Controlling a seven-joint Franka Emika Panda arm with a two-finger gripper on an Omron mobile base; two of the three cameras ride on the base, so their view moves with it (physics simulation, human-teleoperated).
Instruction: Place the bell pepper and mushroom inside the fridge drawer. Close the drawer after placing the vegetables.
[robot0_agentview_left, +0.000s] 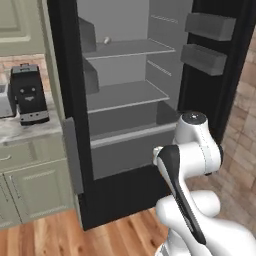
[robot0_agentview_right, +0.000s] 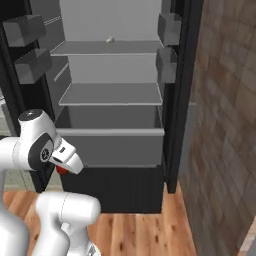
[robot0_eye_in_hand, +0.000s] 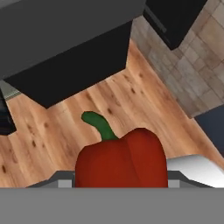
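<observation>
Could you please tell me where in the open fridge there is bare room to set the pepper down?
The fridge drawer stands pulled out below the lower shelf, and no contents are visible in it. The lower shelf looks bare. The upper shelf carries one small pale object near the back. The bell pepper sits at the gripper.

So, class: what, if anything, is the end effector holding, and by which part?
The bell pepper, gripped by its red body; its green stem points away from the end effector.
</observation>
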